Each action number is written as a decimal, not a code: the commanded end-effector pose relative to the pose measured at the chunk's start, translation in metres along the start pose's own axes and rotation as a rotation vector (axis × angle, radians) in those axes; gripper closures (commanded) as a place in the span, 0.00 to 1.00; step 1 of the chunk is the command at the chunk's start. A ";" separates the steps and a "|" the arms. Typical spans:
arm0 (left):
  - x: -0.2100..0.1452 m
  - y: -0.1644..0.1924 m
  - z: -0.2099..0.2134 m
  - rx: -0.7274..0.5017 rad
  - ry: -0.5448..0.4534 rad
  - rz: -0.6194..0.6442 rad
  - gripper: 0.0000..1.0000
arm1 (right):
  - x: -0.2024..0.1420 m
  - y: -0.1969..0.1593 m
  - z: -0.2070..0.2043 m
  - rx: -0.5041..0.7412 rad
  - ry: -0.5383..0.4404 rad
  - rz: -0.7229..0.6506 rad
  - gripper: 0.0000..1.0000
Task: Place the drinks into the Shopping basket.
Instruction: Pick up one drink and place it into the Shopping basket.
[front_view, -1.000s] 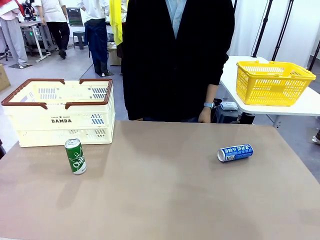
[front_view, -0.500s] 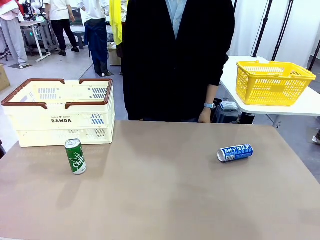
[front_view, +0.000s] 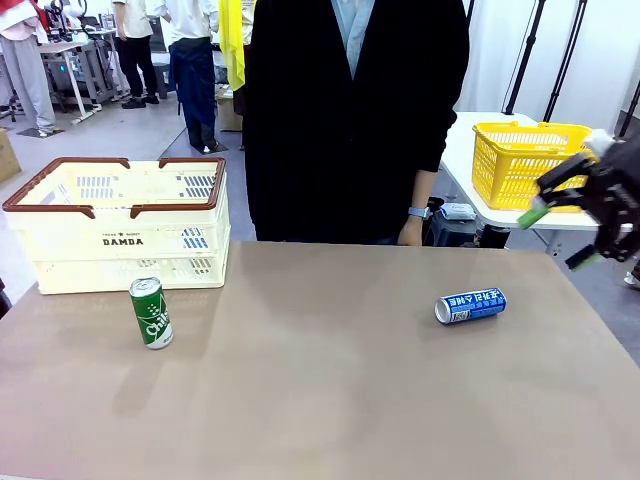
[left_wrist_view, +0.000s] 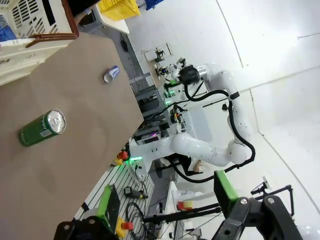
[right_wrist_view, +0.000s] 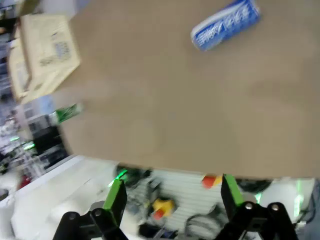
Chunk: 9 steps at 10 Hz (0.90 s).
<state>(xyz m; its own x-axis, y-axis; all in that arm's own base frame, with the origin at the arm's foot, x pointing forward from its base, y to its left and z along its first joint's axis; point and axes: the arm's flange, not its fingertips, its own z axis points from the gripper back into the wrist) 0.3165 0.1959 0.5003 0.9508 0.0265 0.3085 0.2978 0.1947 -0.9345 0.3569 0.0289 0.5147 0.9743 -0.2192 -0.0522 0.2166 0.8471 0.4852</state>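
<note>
The slim blue metal drink can (front_view: 470, 305) lies sideways on the tan bench (front_view: 320, 400), long axis left-right, below-left of the nearer right gripper (front_view: 557, 238), its jaws wide and empty; the left gripper (left_wrist_view: 167, 195) is likewise open.

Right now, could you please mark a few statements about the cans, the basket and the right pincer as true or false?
1. The green can stands upright on the table. True.
2. The blue can stands upright. False: it lies on its side.
3. The green can is inside the Shopping basket. False: it stands on the table, outside it.
4. The right pincer is open and holds nothing. True.
5. The yellow basket shares the cans' table. False: it sits on a separate white table.
</note>
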 end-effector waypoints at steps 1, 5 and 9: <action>-0.001 -0.002 0.001 -0.010 0.000 -0.001 0.00 | 0.025 0.000 -0.039 -0.233 -0.252 0.104 0.00; -0.001 -0.002 0.001 -0.010 0.000 -0.001 0.00 | 0.057 -0.014 -0.141 -0.138 -0.303 0.372 0.00; -0.001 -0.002 0.001 -0.010 0.000 -0.001 0.00 | 0.048 -0.008 -0.143 -0.191 -0.316 0.346 0.00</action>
<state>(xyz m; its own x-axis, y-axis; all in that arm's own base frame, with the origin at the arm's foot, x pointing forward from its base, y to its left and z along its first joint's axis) 0.3167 0.1965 0.4994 0.9517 0.0280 0.3058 0.2948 0.1949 -0.9355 0.4150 0.0779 0.3610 0.9480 -0.0200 0.3177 -0.0725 0.9582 0.2767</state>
